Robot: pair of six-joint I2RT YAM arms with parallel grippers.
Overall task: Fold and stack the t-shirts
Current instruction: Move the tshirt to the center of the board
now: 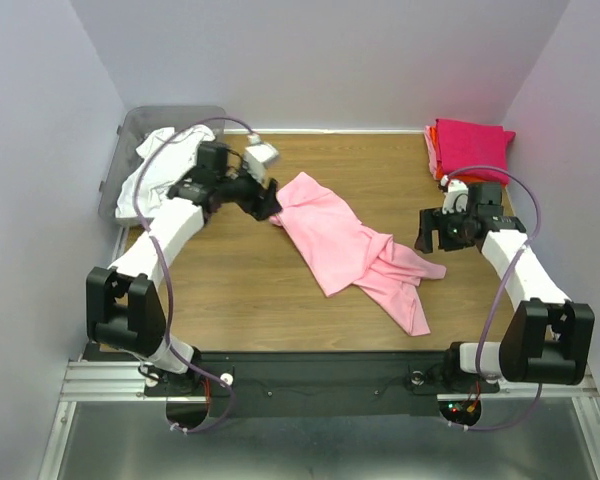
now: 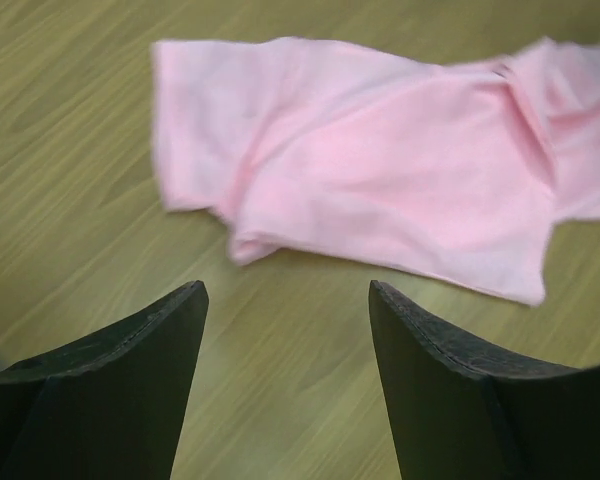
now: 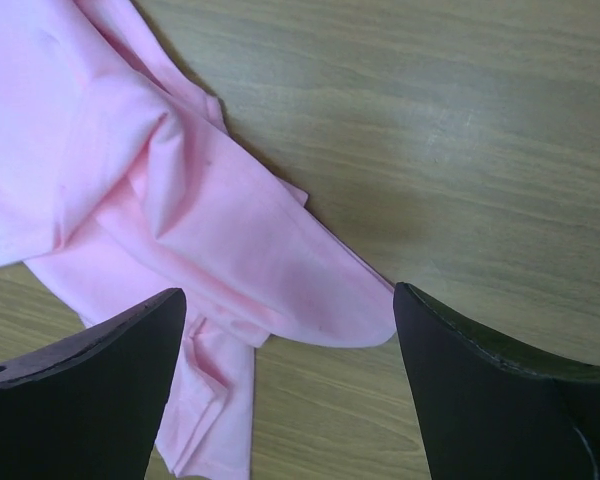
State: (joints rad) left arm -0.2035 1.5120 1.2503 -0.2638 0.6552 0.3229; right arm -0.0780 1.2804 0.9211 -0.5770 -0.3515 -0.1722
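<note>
- Lying crumpled across the middle of the counter (image 1: 230, 290) was the light pink t-shirt (image 1: 345, 245), partly spread, with its near end bunched into folds.
- The left hand (image 2: 285, 290) hung just beside the shirt's far-left edge, released, with its jaws wide and nothing between them.
- The right hand (image 3: 290, 300) hovered by the shirt's bunched right end, likewise released and empty.
- A white t-shirt (image 1: 152, 170) was draped in the grey bin (image 1: 130, 125) at the far left.
- Folded magenta and orange t-shirts (image 1: 472, 148) sat stacked in the far right corner.
</note>
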